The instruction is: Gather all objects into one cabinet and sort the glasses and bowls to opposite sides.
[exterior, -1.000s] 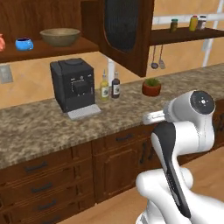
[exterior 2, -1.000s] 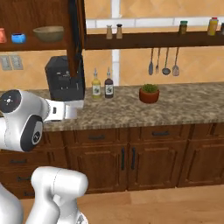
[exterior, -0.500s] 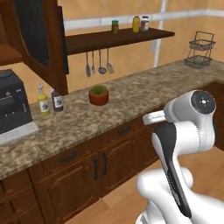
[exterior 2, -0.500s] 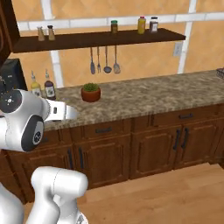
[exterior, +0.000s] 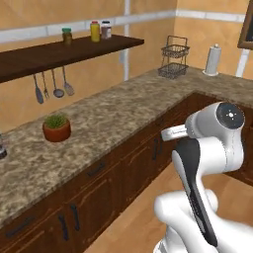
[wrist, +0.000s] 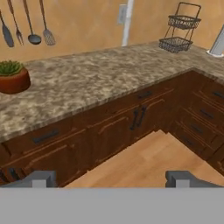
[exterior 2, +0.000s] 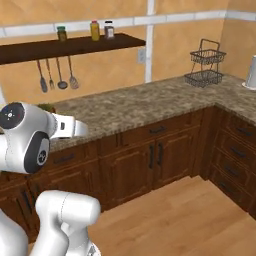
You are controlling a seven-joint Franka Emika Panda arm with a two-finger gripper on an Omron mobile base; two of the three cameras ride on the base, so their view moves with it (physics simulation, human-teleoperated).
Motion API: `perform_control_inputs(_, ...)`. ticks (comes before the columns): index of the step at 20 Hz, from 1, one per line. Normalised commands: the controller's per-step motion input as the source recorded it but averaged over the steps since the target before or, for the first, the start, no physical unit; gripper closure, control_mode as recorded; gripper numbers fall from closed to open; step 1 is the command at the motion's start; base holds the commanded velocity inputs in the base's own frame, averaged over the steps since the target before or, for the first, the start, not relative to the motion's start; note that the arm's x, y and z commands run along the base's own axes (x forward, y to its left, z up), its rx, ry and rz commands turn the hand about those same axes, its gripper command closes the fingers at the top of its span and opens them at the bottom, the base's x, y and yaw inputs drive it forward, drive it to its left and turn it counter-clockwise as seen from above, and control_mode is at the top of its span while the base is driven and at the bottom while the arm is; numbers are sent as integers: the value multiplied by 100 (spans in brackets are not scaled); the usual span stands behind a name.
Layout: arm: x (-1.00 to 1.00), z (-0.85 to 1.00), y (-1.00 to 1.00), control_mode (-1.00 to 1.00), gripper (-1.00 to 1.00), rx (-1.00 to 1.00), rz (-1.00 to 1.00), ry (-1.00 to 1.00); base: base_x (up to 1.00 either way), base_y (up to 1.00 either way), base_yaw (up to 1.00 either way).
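Base swung right — wire basket (exterior: 174,63) now ahead, gripper (wrist: 111,178) open

View swung right, toward counter (exterior: 123,113) corner.

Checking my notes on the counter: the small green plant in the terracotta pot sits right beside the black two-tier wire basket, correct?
Not beside it. The left base view shows the terracotta-potted green plant far along the granite counter from the black two-tier wire basket, below the hanging utensils.
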Motion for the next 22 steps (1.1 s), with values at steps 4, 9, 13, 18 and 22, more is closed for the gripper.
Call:
perform_control_inputs(4, 0, 0, 0, 100, -100, 0, 0, 0, 86, -40, -44)
perform_control_inputs(9, 0, 0, 0, 100, -100, 0, 0, 0, 62, -45, -40)
perform_control_inputs(13, 0, 0, 0, 100, -100, 0, 0, 0, 50, -38, -38)
perform_control_inputs(18, 0, 0, 0, 100, -100, 0, 0, 0, 25, -44, -44)
perform_control_inputs(22, 0, 0, 0, 100, -100, 0, 0, 0, 1, -56, -43)
